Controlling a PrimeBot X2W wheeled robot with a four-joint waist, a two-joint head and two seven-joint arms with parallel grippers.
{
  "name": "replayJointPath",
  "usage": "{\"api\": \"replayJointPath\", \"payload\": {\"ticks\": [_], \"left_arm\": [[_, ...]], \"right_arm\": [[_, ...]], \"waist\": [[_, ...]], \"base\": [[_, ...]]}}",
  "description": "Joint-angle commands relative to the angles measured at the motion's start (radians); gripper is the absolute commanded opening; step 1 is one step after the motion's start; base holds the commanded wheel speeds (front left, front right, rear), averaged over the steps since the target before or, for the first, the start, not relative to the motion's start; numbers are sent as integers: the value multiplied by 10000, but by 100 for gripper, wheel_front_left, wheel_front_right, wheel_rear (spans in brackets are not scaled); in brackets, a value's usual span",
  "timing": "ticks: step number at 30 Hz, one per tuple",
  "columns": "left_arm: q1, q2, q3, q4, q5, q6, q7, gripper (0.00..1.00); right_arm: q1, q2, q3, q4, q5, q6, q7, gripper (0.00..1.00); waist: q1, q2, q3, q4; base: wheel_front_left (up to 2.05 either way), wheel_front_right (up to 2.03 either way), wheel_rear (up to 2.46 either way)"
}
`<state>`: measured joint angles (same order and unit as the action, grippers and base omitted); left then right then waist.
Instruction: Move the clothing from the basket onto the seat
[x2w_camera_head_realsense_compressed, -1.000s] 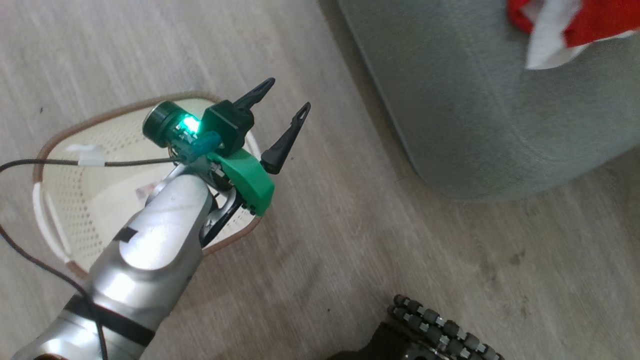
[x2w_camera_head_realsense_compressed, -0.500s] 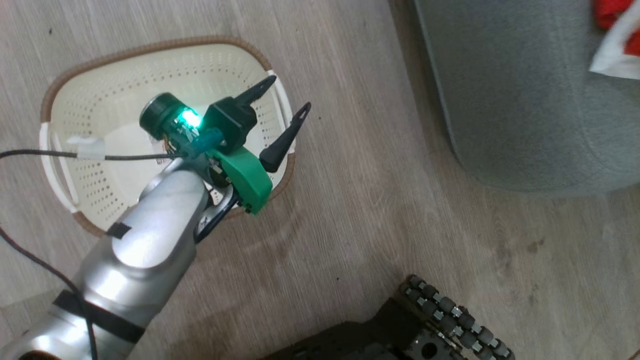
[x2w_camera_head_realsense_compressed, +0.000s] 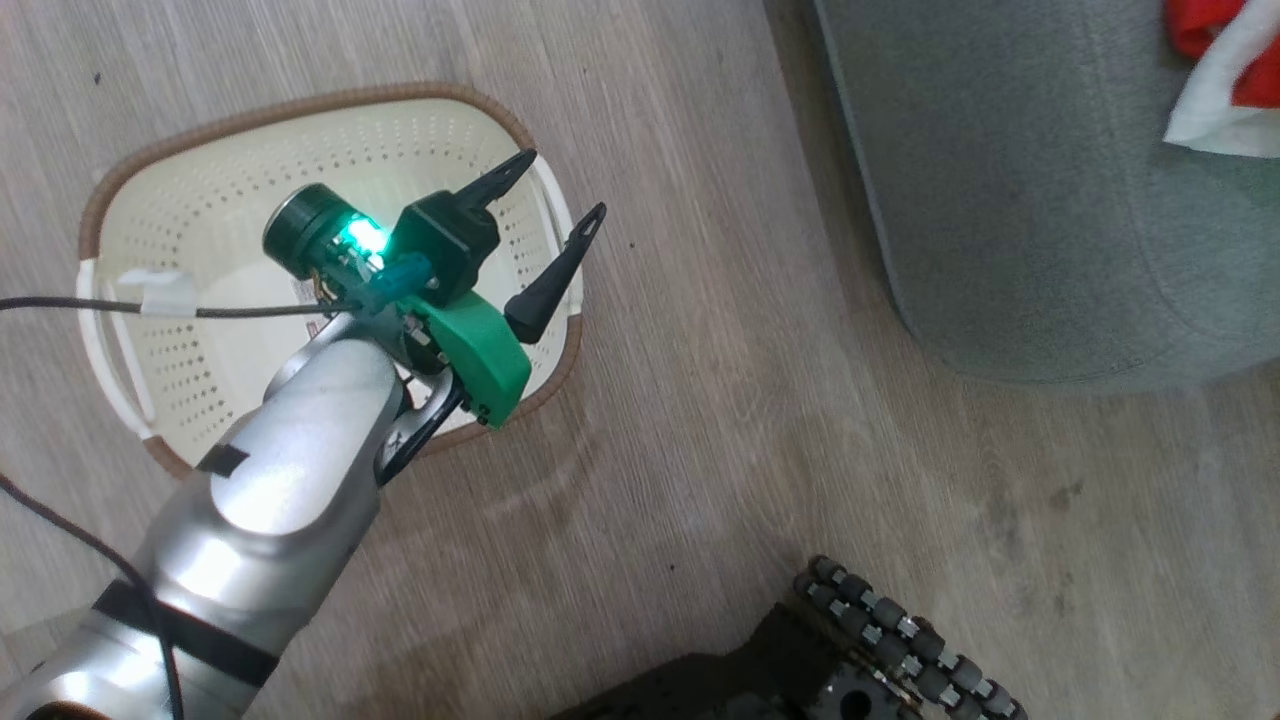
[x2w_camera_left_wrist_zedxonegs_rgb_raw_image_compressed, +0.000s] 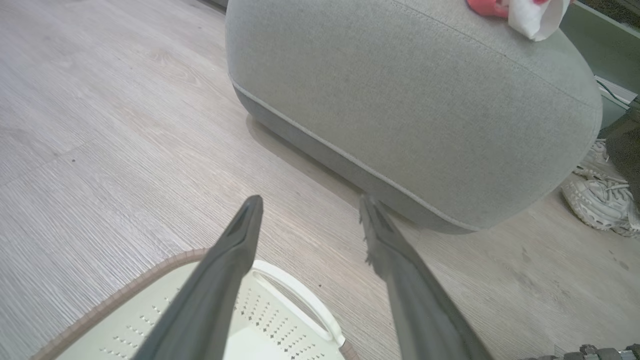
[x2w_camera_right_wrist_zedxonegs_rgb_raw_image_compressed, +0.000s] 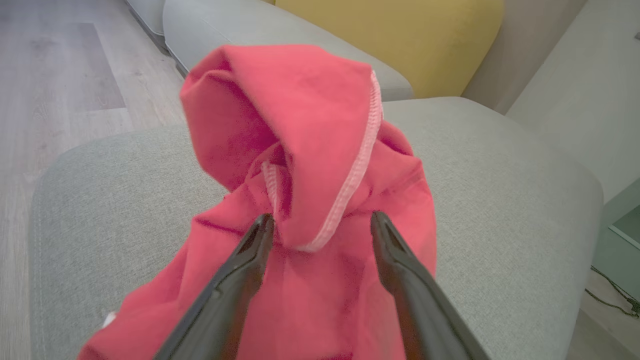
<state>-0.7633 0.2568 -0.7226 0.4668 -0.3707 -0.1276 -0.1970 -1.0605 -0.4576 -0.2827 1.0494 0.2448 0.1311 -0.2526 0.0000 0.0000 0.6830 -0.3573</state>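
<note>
The cream basket (x2w_camera_head_realsense_compressed: 190, 210) stands on the floor at the left, with no garment showing inside it. My left gripper (x2w_camera_head_realsense_compressed: 558, 190) hangs open over its right side; the left wrist view has its fingers (x2w_camera_left_wrist_zedxonegs_rgb_raw_image_compressed: 310, 200) spread above the basket's white handle (x2w_camera_left_wrist_zedxonegs_rgb_raw_image_compressed: 295, 295). The grey-green seat (x2w_camera_head_realsense_compressed: 1000, 200) fills the upper right, with red and white clothing (x2w_camera_head_realsense_compressed: 1215, 80) lying on its top. In the right wrist view a bunched red garment (x2w_camera_right_wrist_zedxonegs_rgb_raw_image_compressed: 310, 125) rests on the seat (x2w_camera_right_wrist_zedxonegs_rgb_raw_image_compressed: 500, 175), and my right gripper (x2w_camera_right_wrist_zedxonegs_rgb_raw_image_compressed: 322, 219) stands open with a fold of that cloth between its tips.
The robot's dark wheeled base (x2w_camera_head_realsense_compressed: 900, 650) sits at the bottom of the head view. A grey cable (x2w_camera_head_realsense_compressed: 100, 306) crosses above the basket. A pale shoe (x2w_camera_left_wrist_zedxonegs_rgb_raw_image_compressed: 600, 205) lies beside the seat. A yellow cushion (x2w_camera_right_wrist_zedxonegs_rgb_raw_image_compressed: 400, 40) stands behind the seat. Bare wood floor (x2w_camera_head_realsense_compressed: 720, 420) separates basket and seat.
The head camera has swung, so the basket now shows whole and the seat sits further right. My left gripper stays open above the basket.
</note>
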Motion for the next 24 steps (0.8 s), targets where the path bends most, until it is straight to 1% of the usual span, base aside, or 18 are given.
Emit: {"api": "replayJointPath", "payload": {"ticks": [1, 8, 15, 21, 22, 24], "left_arm": [[-11, 113, 208, -235, -108, 73, -141, 100], [194, -102, 408, 179, -344, 169, -466, 100], [656, -397, 1007, 520, -604, 384, -635, 100], [1539, -549, 2388, 54, -694, 679, -644, 100], [1877, -578, 2859, -92, -604, 734, -645, 100], [2235, -608, 3316, -196, -481, 803, -645, 100]], "right_arm": [[470, -188, 102, -423, 111, -4, -87, 100], [2329, 42, 683, -2428, 795, -4, -89, 100], [3723, 239, 1298, -4221, 1193, -4, -90, 100], [4789, 603, 1770, -5734, 1366, -4, -91, 100], [5090, 640, 1936, -6057, 1377, -4, -91, 100], [5340, 714, 2152, -6296, 1392, -4, -91, 100]], "waist": [[0, 0, -156, -48], [0, 0, -982, 57], [0, 0, -2054, 636], [0, 0, -2983, 1379], [0, 0, -3276, 1652], [0, 0, -3563, 1907]], "base": [[0, 0, 0], [0, 0, 0], [0, 0, 0], [0, 0, 0], [0, 0, 0], [0, 0, 0]]}}
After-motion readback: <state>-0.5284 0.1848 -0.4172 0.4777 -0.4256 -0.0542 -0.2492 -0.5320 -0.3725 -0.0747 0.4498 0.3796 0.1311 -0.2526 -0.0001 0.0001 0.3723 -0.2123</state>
